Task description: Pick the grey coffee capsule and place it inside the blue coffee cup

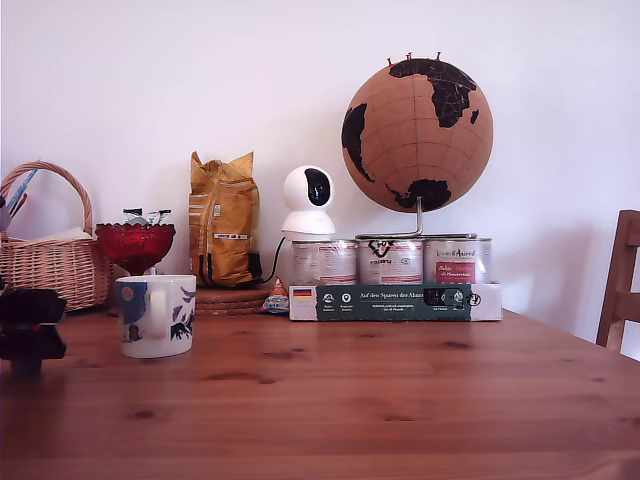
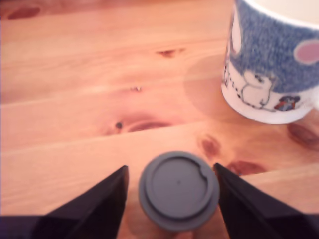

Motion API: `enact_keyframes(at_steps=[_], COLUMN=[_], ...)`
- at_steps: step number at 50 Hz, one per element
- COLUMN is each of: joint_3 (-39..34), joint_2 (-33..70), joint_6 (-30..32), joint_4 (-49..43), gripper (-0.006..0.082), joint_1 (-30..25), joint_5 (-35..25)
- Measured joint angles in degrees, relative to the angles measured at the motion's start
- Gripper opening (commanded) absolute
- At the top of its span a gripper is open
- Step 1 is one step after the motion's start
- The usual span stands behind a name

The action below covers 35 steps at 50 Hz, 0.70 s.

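The grey coffee capsule [image 2: 178,190] stands on the wooden table with its flat round face toward the wrist camera. My gripper [image 2: 171,172] is open, one black finger [image 2: 99,209] on each side of the capsule, a narrow gap showing at one side. The blue coffee cup [image 2: 271,64], a white mug with blue illustrated patches, stands a short way beyond the capsule. In the exterior view the gripper [image 1: 30,330] is a dark shape at the far left edge, with the cup [image 1: 155,315] just to its right; the capsule is hidden there.
Behind the cup stand a red glass bowl [image 1: 135,245], a wicker basket [image 1: 50,260] and a yellow bag [image 1: 223,220]. Further right in the exterior view are a white camera [image 1: 308,200], tins on a box [image 1: 395,300], a globe [image 1: 418,135] and a chair [image 1: 622,290].
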<state>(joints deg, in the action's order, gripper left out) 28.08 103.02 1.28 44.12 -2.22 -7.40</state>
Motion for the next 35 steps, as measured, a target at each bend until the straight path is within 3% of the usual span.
enact_keyframes(at_steps=[24,35], joint_3=[0.3,6.5], joint_2=[-4.0,-10.7], joint_6=[-3.5,-7.3], joint_4=[6.5,6.5], gripper=[0.0144,0.0144], joint_1=[0.0,-0.3], joint_5=[-0.4,-5.0])
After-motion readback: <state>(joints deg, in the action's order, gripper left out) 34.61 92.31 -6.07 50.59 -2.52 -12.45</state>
